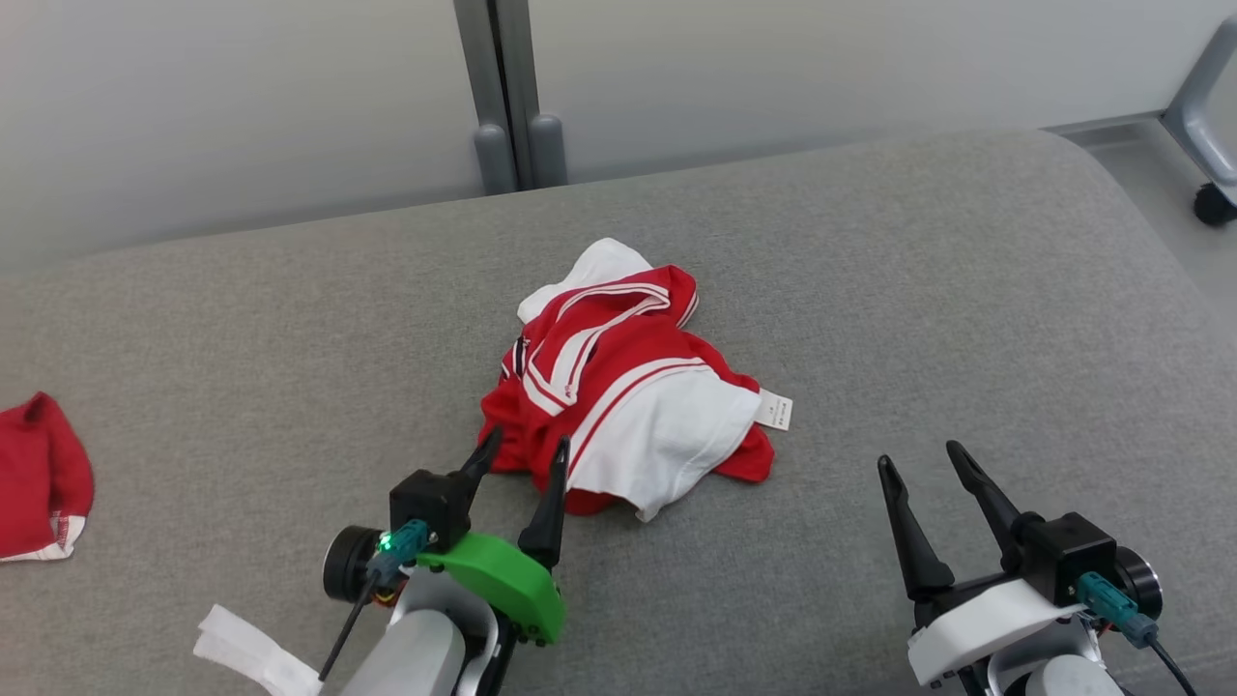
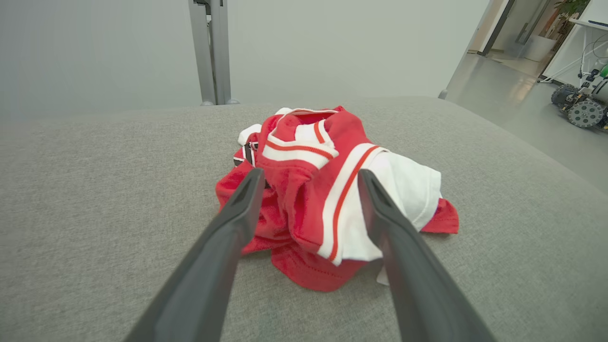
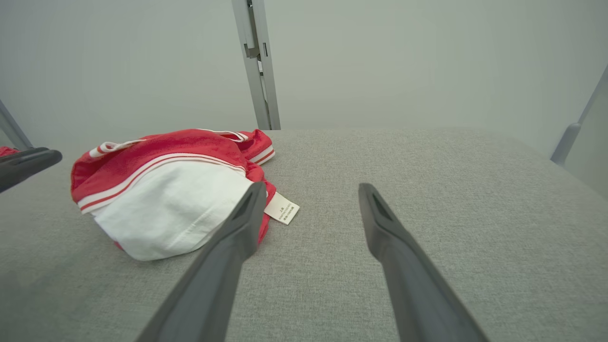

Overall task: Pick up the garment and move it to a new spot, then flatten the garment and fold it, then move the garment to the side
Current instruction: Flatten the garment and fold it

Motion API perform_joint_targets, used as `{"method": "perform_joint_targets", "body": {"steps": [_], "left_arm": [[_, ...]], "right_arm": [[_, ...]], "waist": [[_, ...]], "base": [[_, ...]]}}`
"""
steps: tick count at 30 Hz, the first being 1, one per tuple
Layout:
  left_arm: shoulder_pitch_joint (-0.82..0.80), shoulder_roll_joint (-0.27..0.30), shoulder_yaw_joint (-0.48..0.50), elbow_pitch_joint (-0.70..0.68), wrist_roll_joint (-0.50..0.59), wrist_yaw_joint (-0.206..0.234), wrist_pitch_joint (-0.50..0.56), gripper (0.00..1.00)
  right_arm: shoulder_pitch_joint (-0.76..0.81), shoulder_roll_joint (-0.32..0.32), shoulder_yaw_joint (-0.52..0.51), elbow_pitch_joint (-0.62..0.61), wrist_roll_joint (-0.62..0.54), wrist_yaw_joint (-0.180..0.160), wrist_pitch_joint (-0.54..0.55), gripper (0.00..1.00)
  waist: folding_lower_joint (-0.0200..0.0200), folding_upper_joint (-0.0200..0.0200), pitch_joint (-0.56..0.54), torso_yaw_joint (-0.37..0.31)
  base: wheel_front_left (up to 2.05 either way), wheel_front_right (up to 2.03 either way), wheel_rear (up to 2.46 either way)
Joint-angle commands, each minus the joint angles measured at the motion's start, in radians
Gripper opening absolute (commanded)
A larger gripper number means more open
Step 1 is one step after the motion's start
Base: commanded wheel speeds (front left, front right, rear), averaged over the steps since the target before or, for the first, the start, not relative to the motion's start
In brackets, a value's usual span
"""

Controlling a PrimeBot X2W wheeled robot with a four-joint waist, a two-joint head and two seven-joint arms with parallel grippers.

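A crumpled red and white garment (image 1: 628,387) lies in a heap near the middle of the grey padded surface (image 1: 290,319), a white label (image 1: 776,409) sticking out at its right. My left gripper (image 1: 527,443) is open, its fingertips at the heap's near-left edge; in the left wrist view the garment (image 2: 327,190) sits between and beyond the two fingers (image 2: 228,232). My right gripper (image 1: 920,456) stands open over bare fabric to the right of the heap, apart from it. The right wrist view has the garment (image 3: 166,190) at its left and the label (image 3: 281,208).
Another red cloth (image 1: 39,478) lies at the left edge of the surface. A white strip (image 1: 253,652) hangs by my left forearm. A grey post (image 1: 507,92) stands behind the surface; a chair leg with a castor (image 1: 1210,198) is at the far right.
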Motion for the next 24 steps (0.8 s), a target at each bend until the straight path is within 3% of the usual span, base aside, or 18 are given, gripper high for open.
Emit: {"method": "perform_joint_targets", "body": {"steps": [1, 8, 9, 10, 12, 14, 18, 19, 24], "left_arm": [[-0.036, 0.004, -0.005, 0.026, -0.006, 0.001, -0.001, 1.0], [-0.154, 0.004, 0.009, 0.151, -0.01, 0.016, -0.001, 1.0], [-0.166, 0.004, 0.012, 0.167, -0.007, 0.018, -0.001, 0.93], [-0.171, 0.004, 0.011, 0.186, -0.009, 0.018, -0.001, 0.71], [-0.187, 0.004, 0.015, 0.216, -0.015, 0.017, -0.001, 0.52], [-0.2, 0.004, 0.019, 0.241, -0.018, 0.02, -0.001, 0.47], [-0.213, 0.004, 0.031, 0.268, -0.02, 0.03, -0.001, 0.15], [-0.216, 0.004, 0.035, 0.274, -0.022, 0.033, -0.001, 0.0], [-0.24, 0.004, 0.061, 0.238, -0.011, 0.028, -0.001, 0.0]], "right_arm": [[-0.013, -0.004, 0.002, -0.004, -0.003, -0.001, 0.0, 1.0], [-0.036, -0.004, 0.003, -0.01, 0.008, -0.001, 0.0, 1.0], [-0.038, -0.004, 0.005, -0.009, 0.011, -0.001, 0.0, 1.0], [-0.038, -0.004, 0.006, -0.008, 0.013, -0.001, 0.0, 1.0], [-0.037, -0.004, 0.007, -0.007, 0.017, -0.001, 0.0, 1.0], [-0.037, -0.004, 0.009, -0.008, 0.022, -0.001, 0.0, 1.0], [-0.036, -0.004, 0.008, -0.009, 0.027, -0.001, 0.0, 1.0], [-0.037, -0.004, 0.008, -0.01, 0.029, -0.001, 0.0, 1.0], [-0.042, -0.004, 0.006, -0.012, 0.036, -0.001, 0.0, 1.0]], "waist": [[0.0, -0.0001, 0.046, -0.047], [0.0, -0.0001, 0.102, -0.102], [0.0, -0.0001, 0.105, -0.107], [0.0, -0.0001, 0.106, -0.11], [0.0, -0.0001, 0.107, -0.116], [0.0, -0.0001, 0.108, -0.12], [0.0, -0.0001, 0.107, -0.123], [0.0, -0.0001, 0.107, -0.123], [0.0, -0.0001, 0.106, -0.123]], "base": [[0.0, 0.0, 0.0], [0.0, 0.0, 0.0], [0.0, 0.0, 0.0], [0.0, 0.0, 0.0], [0.0, 0.0, 0.0], [0.0, 0.0, 0.0], [0.0, 0.0, 0.0], [0.0, 0.0, 0.0], [0.0, 0.0, 0.0]]}}
